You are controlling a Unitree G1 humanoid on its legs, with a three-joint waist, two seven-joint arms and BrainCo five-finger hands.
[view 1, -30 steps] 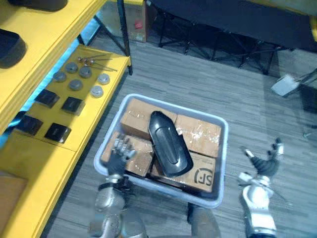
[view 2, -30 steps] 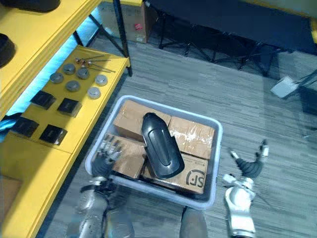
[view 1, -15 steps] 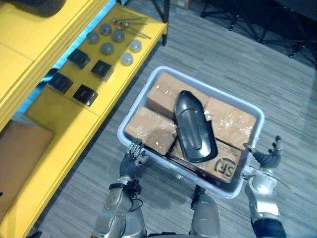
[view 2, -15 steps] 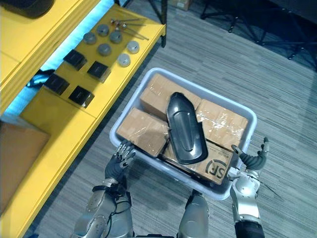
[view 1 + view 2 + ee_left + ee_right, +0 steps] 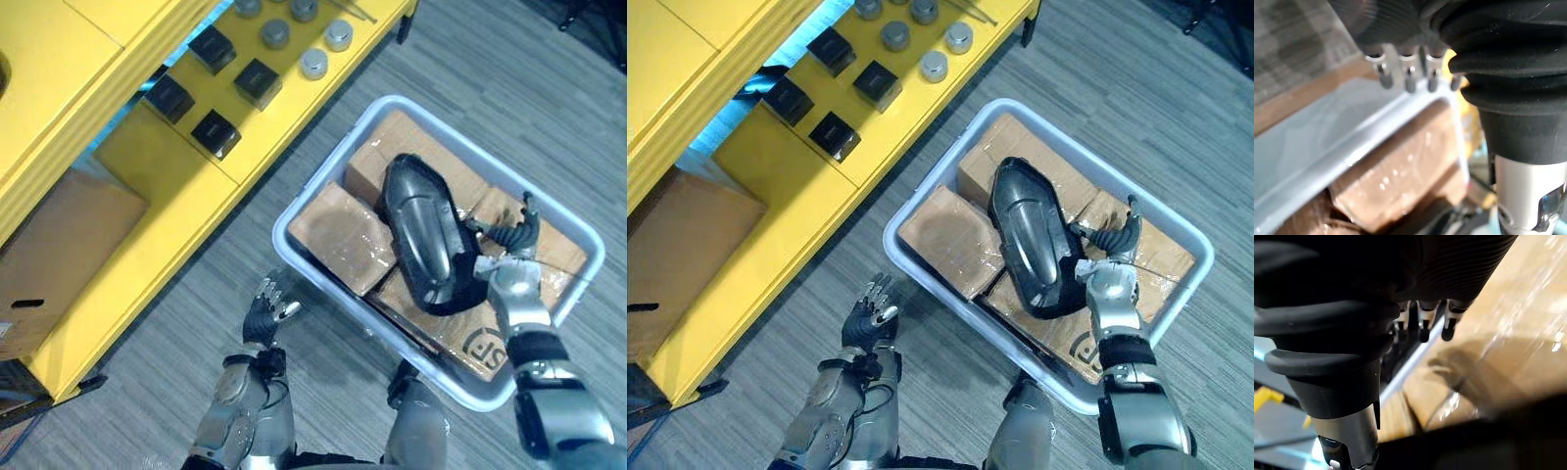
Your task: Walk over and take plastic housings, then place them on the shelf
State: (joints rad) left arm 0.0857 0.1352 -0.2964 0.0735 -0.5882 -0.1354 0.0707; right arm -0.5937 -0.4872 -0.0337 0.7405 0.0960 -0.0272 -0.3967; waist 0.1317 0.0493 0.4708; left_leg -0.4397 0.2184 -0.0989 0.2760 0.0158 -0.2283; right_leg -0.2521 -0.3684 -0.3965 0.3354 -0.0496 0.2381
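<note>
I count one plastic housing [image 5: 423, 235], a long black shell with a smooth, glossy back. It lies slantwise across the middle of the grey bin [image 5: 331, 164], on top of the taped cardboard boxes [image 5: 338, 235]. I can make out four of those boxes under it. The bin stands on the floor beside the yellow shelf [image 5: 147, 166].

I judge the housing to be light, stiff and hollow, so weight should not be the trouble. That shiny curved back looks slippery, though, and a pinch on the crown would likely slide off. I would take it at the long edges near the middle, with fingers hooked under the rim on one flank and the thumb on the other. A two-handed lift with one hand per flank would also work. It rests loose on the boxes, so a sideways nudge could send it into the gap by the bin's wall.

My right hand [image 5: 509, 262] hovers over the boxes at the housing's right flank, fingers and thumb spread apart and holding nothing. I cannot tell if the thumb touches the shell. My left hand [image 5: 263, 318] is over the floor just outside the bin's near corner on the shelf side, fingers straight and empty.

On the shelf I count four black square blocks [image 5: 257, 78] and five grey round discs [image 5: 313, 65], some cut off at the frame's edge.
</note>
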